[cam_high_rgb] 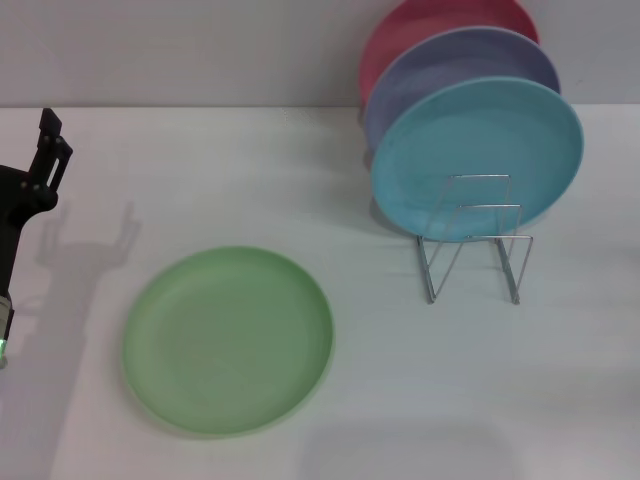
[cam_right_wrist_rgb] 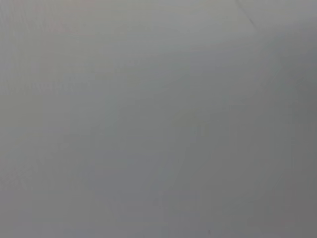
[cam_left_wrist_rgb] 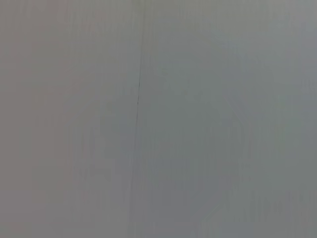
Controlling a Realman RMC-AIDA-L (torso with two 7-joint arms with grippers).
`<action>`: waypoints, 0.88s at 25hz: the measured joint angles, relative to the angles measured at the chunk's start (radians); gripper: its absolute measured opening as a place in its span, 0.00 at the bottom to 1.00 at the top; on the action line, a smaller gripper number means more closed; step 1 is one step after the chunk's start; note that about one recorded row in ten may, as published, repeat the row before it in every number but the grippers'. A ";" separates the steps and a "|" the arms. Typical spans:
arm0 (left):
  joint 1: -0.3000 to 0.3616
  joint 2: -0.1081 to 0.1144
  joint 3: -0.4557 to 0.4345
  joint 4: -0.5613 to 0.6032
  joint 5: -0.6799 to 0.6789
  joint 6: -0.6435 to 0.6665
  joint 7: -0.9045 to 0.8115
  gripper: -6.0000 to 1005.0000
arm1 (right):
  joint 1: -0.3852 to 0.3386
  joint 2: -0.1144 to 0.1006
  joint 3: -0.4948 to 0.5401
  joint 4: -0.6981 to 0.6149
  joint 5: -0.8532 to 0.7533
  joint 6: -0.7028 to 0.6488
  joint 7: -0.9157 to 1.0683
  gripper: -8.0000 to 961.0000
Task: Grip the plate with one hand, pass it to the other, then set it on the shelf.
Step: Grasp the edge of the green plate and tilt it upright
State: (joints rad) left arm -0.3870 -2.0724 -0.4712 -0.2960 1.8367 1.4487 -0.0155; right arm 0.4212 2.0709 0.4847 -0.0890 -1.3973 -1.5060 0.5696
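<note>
So the plate (cam_high_rgb: 228, 340) is lying flat on the white table (cam_high_rgb: 250, 170), toward the near left side, well apart from the rack. It's a round, light green thing with a matte, slightly chalky finish and a shallow raised rim running all the way round. Nothing on it, nothing touching it.

The shelf (cam_high_rgb: 473, 240) is a thin silver wire rack over on the right, with upright rectangular loops. Three plates stand on edge in it: a light blue plate (cam_high_rgb: 478, 155) at the front, a lavender plate (cam_high_rgb: 460, 65) behind it, and a red plate (cam_high_rgb: 425, 25) at the very back. The front couple of loops are bare.

The left gripper (cam_high_rgb: 48, 150) pokes in at the far left edge of the head view, black, fingers pointing up, above the table and well clear of the green plate. It's open, with its fingers spread apart. It isn't grasping anything though.

The right gripper doesn't show up anywhere. Both wrist views are just blank grey surface, the left one with a thin dark line down it.
</note>
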 joint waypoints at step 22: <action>-0.040 0.010 -0.011 0.010 0.007 -0.071 -0.022 0.82 | -0.006 0.005 0.020 0.010 0.017 0.024 -0.002 0.57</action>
State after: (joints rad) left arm -0.4270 -2.0621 -0.4817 -0.2855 1.8439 1.3772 -0.0379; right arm 0.4148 2.0754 0.5050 -0.0789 -1.3805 -1.4818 0.5678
